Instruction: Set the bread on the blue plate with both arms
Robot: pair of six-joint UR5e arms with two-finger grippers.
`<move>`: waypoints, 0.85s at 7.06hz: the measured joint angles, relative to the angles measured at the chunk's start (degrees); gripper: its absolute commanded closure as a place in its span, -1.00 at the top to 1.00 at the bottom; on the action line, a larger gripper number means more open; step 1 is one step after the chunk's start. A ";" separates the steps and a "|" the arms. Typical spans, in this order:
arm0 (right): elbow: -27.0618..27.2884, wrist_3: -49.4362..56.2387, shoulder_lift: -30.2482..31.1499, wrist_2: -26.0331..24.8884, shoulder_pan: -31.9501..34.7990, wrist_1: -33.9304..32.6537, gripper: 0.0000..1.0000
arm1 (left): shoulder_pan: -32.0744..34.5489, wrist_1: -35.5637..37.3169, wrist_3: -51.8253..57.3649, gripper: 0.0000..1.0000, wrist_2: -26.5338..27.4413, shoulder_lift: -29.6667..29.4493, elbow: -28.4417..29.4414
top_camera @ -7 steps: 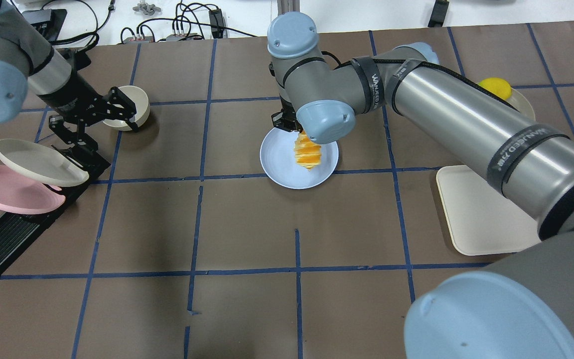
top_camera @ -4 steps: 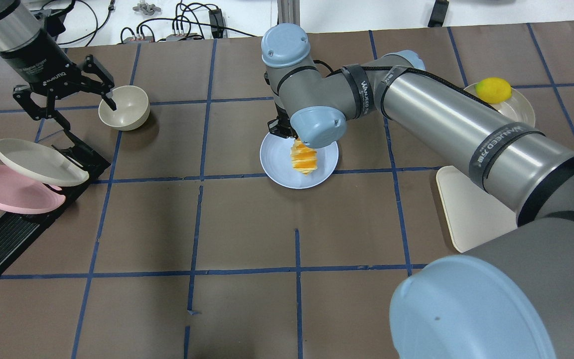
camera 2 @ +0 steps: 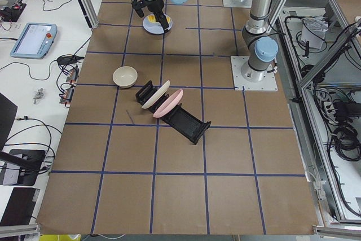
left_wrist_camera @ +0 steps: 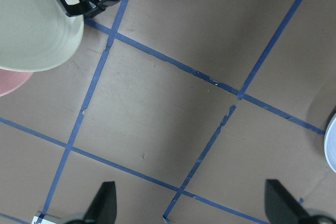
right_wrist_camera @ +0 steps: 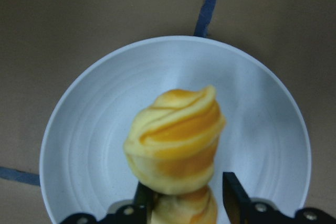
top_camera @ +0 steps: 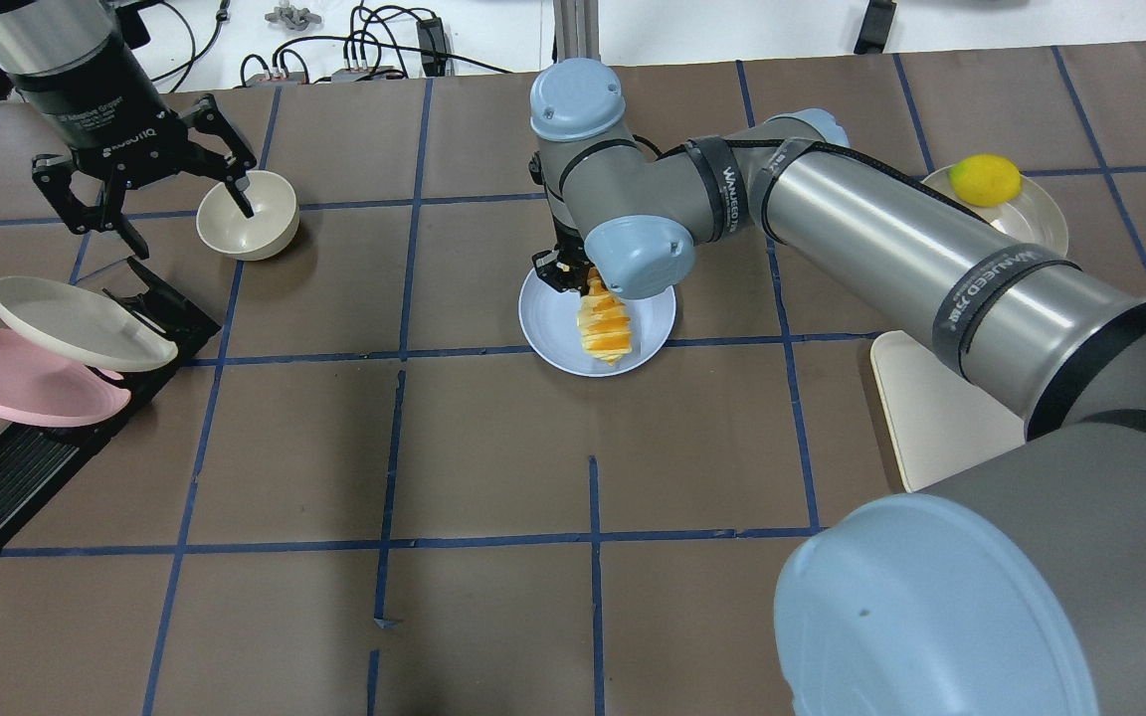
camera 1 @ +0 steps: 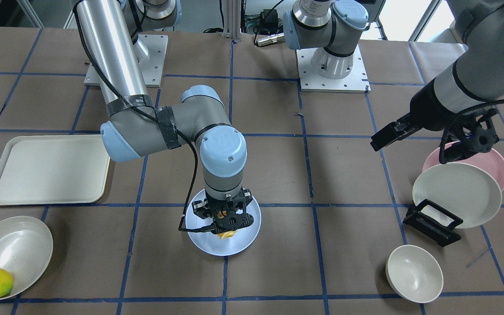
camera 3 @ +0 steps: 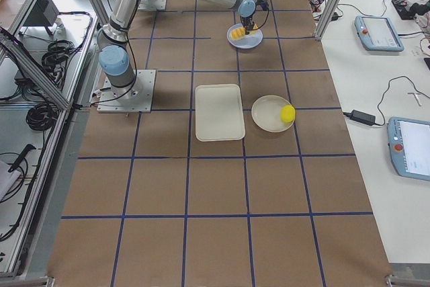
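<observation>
One bread [right_wrist_camera: 176, 135], just released by the right gripper [right_wrist_camera: 186, 201], seemingly touches the single blue plate [right_wrist_camera: 89, 129]; the left gripper [top_camera: 190, 224], well apart from that plate, is spread wide.

The right hand [camera 1: 225, 218] hovers over the blue plate [camera 1: 208, 245], the bread [camera 1: 227, 235] peeking between its fingers. The left hand [camera 1: 414, 142] hangs spread above the bench [camera 1: 278, 280].

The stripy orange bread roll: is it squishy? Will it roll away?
The stripy orange bread roll is probably soft; its ridges look puffy. Likely light: the jaws held it by one end. Released, it may tip flat onto the round blue plate.
</observation>
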State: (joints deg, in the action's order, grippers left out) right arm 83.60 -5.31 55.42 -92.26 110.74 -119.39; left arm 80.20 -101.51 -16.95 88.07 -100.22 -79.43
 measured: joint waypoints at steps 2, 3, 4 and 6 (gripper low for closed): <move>0.09 0.69 0.02 0.06 0.00 -0.01 1.00 | 1.19 0.08 -2.48 1.00 -1.47 0.10 -0.48; 0.18 0.82 0.13 -0.05 -0.13 -0.08 1.00 | 2.28 0.27 -4.10 0.96 -1.40 0.19 -0.55; -0.14 0.95 0.85 -0.39 -0.64 -0.10 1.00 | 3.14 0.30 -5.04 0.82 -1.25 0.35 -0.98; -1.59 1.19 5.66 -0.58 -4.91 3.62 1.00 | 4.37 0.80 -5.71 0.95 0.27 2.22 -4.03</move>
State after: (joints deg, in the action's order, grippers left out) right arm 82.00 -4.12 61.07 -92.84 105.83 -115.77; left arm 84.57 -100.71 -22.66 88.34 -98.00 -83.47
